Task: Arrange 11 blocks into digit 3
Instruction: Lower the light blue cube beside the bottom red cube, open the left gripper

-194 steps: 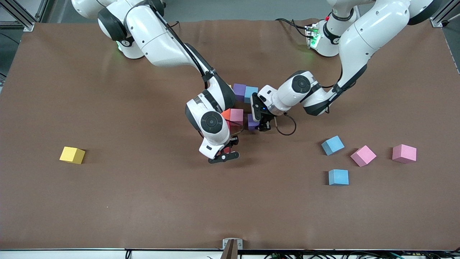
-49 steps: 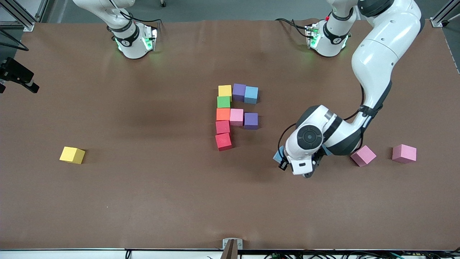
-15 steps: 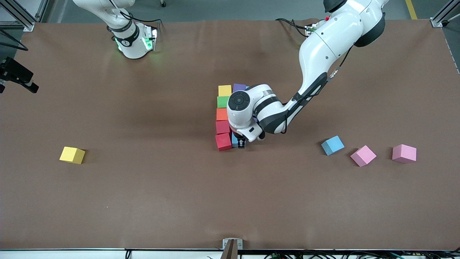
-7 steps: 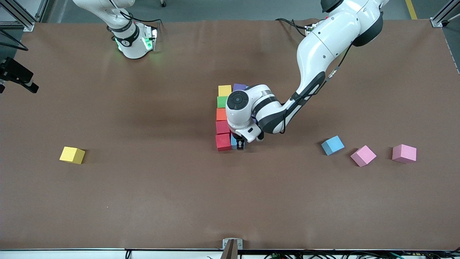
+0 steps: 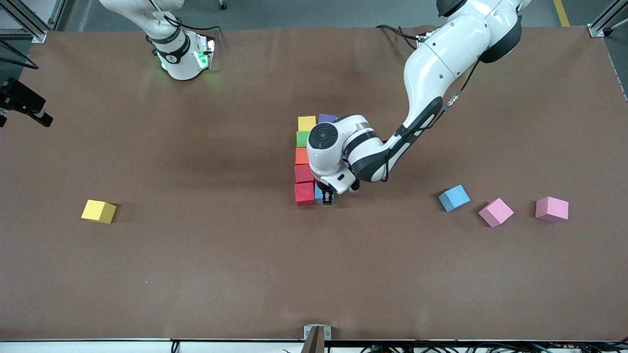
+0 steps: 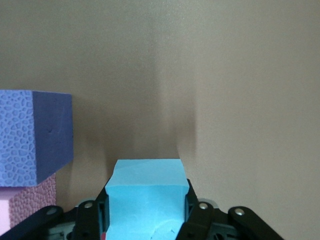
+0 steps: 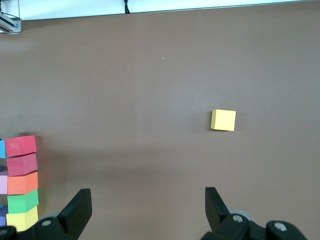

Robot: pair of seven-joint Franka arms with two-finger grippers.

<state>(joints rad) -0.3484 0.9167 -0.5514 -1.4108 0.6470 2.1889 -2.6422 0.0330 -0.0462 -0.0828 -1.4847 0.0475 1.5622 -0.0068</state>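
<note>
Pinched between the left gripper's (image 6: pixel 147 220) jaws: a light blue block (image 6: pixel 146 197), matte foam, set down touching the red end block (image 5: pixel 304 193) at its 3 o'clock. Mostly hidden under the wrist in the front view. Right gripper (image 7: pixel 147 212) spread wide, waiting aloft.

**Spare cubes and fittings on a brown bench**

The bench (image 5: pixel 196 274) is covered with a brown mat, faintly creased. A lone yellow cube (image 5: pixel 98 211) sits toward the right arm's end, well apart from everything else. Two pink cubes lie toward the left arm's end: one (image 5: pixel 496 212) turned at an angle, the other (image 5: pixel 552 209) squarer and nearer the bench's end. A small metal bracket (image 5: pixel 317 333) is at the middle of the near edge. The black right gripper overhangs the right arm's end. Cables (image 5: pixel 392 32) trail over the bench's edge by the bases, and aluminium rails (image 5: pixel 29 19) stand at the corners.
</note>
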